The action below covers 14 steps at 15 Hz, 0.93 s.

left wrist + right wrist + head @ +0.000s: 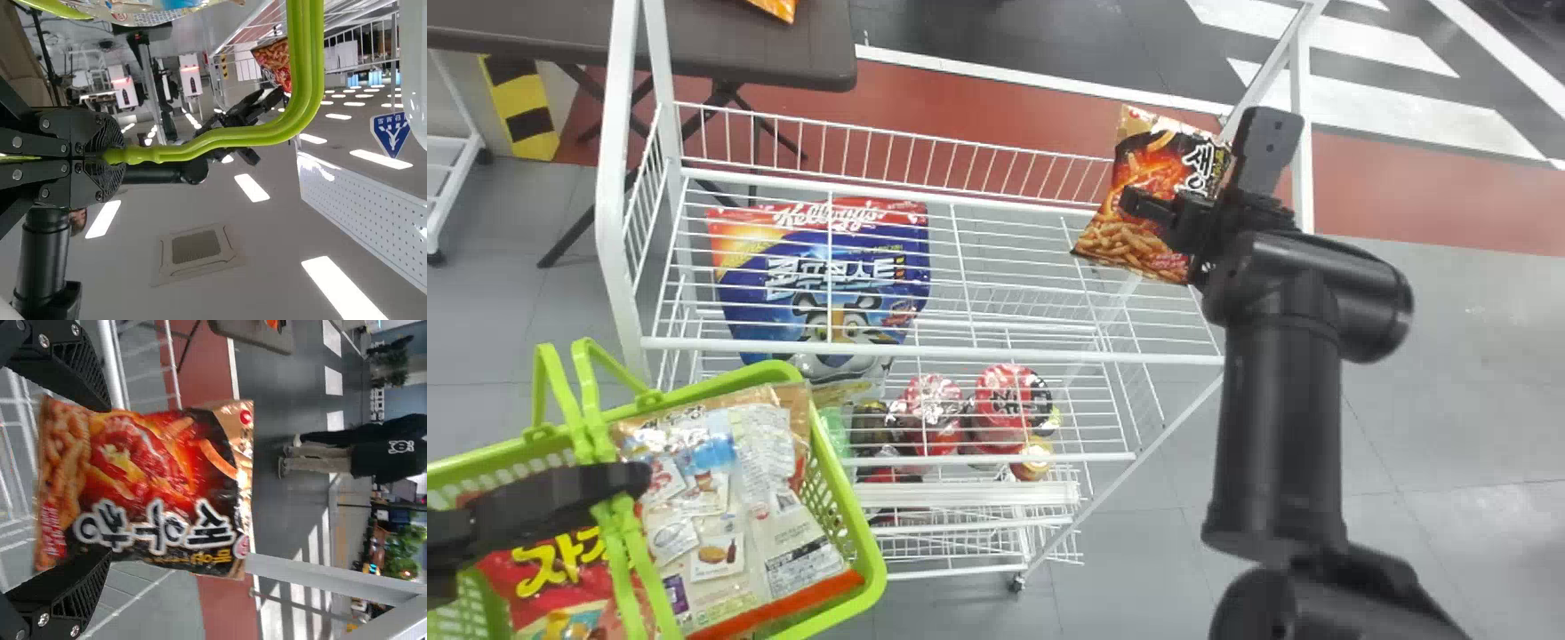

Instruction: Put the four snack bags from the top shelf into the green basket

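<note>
My right gripper (1199, 164) is at the top shelf's right end, fingers apart. A red and orange snack bag (1152, 178) leans there. In the right wrist view the bag (160, 480) lies across the open gripper (100, 480), its face partly overlapped by both fingertips; whether they touch it, I cannot tell. At the lower left, my left gripper (627, 484) holds the green basket (863, 551) by its handles; the left wrist view has this gripper (110, 157) closed on the green handle (200, 141). Inside the basket are a pale snack bag (738, 498) and a red one (551, 578).
The white wire rack (925, 354) stands in the middle, its right post beside my right gripper. A blue cereal bag (818, 276) occupies the rack's left part. Lower down are red packages (1005, 404). A dark table (783, 44) is behind the rack at the left.
</note>
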Motion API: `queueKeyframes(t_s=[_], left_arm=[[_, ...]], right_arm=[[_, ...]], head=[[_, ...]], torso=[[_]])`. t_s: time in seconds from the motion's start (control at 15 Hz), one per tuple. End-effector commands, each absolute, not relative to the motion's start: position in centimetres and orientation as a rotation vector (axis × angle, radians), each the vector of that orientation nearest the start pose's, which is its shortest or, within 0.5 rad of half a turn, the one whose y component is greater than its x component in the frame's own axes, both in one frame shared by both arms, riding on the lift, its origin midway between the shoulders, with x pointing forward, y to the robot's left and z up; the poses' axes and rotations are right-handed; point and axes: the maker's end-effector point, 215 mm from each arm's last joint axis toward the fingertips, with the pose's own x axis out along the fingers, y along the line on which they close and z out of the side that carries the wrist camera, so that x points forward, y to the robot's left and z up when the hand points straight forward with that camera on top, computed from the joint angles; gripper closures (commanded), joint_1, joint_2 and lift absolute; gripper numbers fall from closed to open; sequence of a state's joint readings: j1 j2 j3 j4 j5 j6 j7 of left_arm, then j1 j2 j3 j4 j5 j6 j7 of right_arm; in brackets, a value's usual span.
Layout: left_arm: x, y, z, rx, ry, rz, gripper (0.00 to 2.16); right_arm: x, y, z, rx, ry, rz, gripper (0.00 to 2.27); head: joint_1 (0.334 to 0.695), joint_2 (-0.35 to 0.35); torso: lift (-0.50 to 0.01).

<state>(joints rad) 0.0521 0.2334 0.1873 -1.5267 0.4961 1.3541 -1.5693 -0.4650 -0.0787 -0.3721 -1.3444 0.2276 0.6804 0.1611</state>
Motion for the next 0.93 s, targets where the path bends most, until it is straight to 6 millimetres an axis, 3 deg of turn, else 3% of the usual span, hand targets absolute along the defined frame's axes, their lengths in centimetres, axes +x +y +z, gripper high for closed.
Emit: queueKeyframes(t_s=[0.0, 0.13, 0.2, 0.27, 0.33, 0.4, 0.73, 0.87], left_arm=[[33.1, 14.1, -37.6, -1.344, 0.774, -1.289, 2.15], [33.1, 14.1, -37.7, -1.348, 0.771, -1.289, 2.15], [33.0, 14.3, -37.8, -1.352, 0.774, -1.283, 2.15], [33.0, 14.4, -38.0, -1.355, 0.771, -1.278, 2.15], [33.0, 14.5, -38.2, -1.359, 0.770, -1.272, 2.15], [33.0, 14.7, -38.2, -1.361, 0.768, -1.269, 2.15], [33.0, 14.9, -38.3, -1.365, 0.766, -1.264, 2.15], [32.9, 14.9, -38.3, -1.367, 0.767, -1.262, 2.15]], right_arm=[[68.3, -45.8, -37.2, -0.033, 0.475, -0.280, 0.06], [69.0, -45.4, -38.7, -0.062, 0.501, -0.280, 0.11], [69.3, -45.2, -39.1, -0.059, 0.513, -0.275, 0.33], [69.3, -45.2, -39.2, -0.061, 0.521, -0.268, 0.91], [69.0, -45.0, -39.9, -0.062, 0.530, -0.269, 1.98], [68.9, -44.8, -39.8, -0.060, 0.523, -0.282, 2.26], [67.3, -44.9, -37.2, -0.012, 0.455, -0.290, 2.26], [65.1, -43.9, -35.8, 0.056, 0.439, -0.261, 2.26]], head=[[0.695, -0.339], [0.695, -0.337], [0.695, -0.335], [0.695, -0.333], [0.695, -0.326], [0.695, -0.324], [0.695, -0.318], [0.695, -0.319]], torso=[[0.000], [0.000], [0.000], [0.000], [0.000], [0.000], [0.000], [0.000]])
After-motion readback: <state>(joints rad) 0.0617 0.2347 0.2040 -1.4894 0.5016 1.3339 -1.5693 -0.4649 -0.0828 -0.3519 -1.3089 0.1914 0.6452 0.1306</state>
